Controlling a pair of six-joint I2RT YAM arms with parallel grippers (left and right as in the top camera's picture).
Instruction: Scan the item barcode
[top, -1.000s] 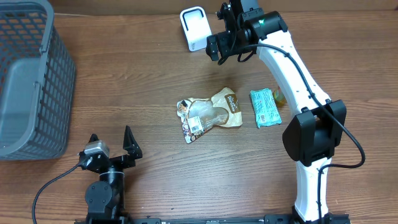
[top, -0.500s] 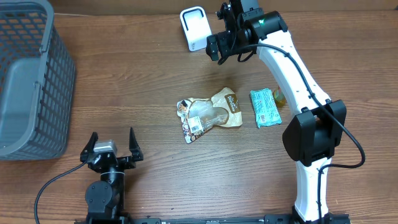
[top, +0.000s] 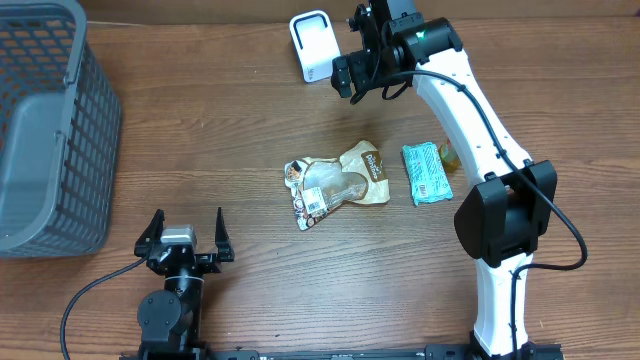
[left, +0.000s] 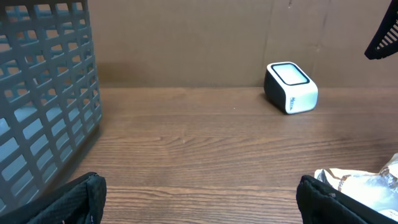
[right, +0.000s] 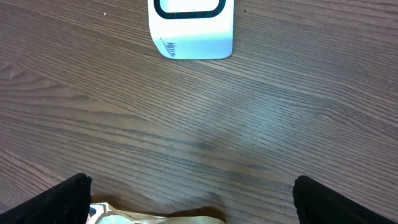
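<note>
On the table (top: 200, 120), the grey basket (top: 40, 120) stands at the left end; our left gripper (top: 187, 225) sits at the near edge and our right gripper (top: 362, 88) hangs beside the white scanner (top: 311, 45), both spread wide, holding nothing. The crinkled snack bag (top: 338, 182) lies mid-table, a teal packet (top: 426, 173) just right of it; we judge the bag light, soft and slippery, best pinched at a flat sealed edge.

Brown wood grain across the table (top: 220, 140), smooth, low sheen. Far left, basket (top: 90, 140) of matt grey plastic lattice. Far centre, scanner (top: 312, 45) in glossy white plastic, dark-rimmed face. Mid-table, snack bag (top: 338, 180) of crinkled glossy film, part brown and paper-like, part clear; just right of it, teal packet (top: 426, 173) in shiny wrinkled wrap. Smooth white shell on the right arm (top: 465, 105).
</note>
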